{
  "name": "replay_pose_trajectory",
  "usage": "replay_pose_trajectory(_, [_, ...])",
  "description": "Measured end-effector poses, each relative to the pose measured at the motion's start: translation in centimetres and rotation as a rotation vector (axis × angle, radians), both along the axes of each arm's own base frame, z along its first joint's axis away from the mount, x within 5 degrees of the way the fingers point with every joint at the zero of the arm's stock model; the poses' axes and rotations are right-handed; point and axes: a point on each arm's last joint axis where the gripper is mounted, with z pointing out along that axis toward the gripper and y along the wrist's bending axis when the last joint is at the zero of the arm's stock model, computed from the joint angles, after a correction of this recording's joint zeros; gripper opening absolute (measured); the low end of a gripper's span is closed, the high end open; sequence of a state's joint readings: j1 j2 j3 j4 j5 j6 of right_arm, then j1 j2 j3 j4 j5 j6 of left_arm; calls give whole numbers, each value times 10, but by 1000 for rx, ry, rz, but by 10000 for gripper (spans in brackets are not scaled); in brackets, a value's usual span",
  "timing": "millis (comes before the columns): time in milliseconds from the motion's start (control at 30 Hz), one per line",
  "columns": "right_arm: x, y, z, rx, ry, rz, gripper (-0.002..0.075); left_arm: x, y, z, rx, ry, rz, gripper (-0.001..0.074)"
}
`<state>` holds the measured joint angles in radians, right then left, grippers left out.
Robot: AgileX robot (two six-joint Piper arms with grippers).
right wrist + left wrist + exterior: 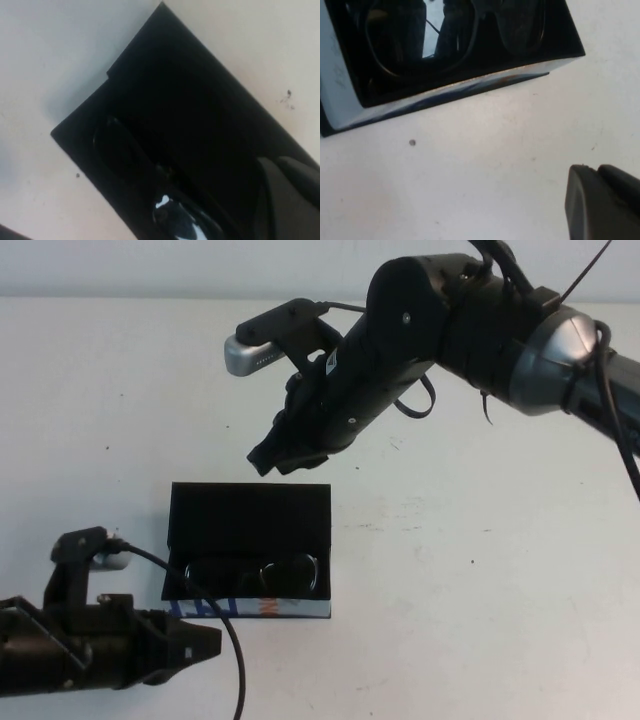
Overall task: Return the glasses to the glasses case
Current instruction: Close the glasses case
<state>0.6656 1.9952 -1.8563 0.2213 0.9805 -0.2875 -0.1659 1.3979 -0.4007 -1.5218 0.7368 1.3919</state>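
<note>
The black glasses case (250, 508) lies open at the table's front left, its flap lid laid back and its white printed front edge (262, 609) toward me. The dark glasses (262, 575) lie inside it by the front wall. My right gripper (268, 460) hangs just above and behind the lid, shut and empty. My left gripper (212, 642) rests low at the case's front left corner, shut and empty. The left wrist view shows the glasses (445, 40) behind the white edge (445, 92), with the left gripper (592, 172) apart from it. The right wrist view shows the case (200, 105), the glasses (135, 160) and the right gripper (280, 167).
The white table (480, 570) stretches to the right of and behind the case. The right arm (480, 330) reaches in from the back right, with its wrist camera (255, 350) on its left. A cable (235, 660) loops by the left arm.
</note>
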Motion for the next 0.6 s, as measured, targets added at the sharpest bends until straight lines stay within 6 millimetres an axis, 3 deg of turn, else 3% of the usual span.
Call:
replay_pose_trajectory(300, [26, 13, -5, 14, -2, 0, -11, 20, -4, -36, 6, 14, -23, -1])
replay_pose_trajectory(600, [46, 12, -21, 14, 13, -29, -11, 41, -3, -37, 69, -52, -23, -1])
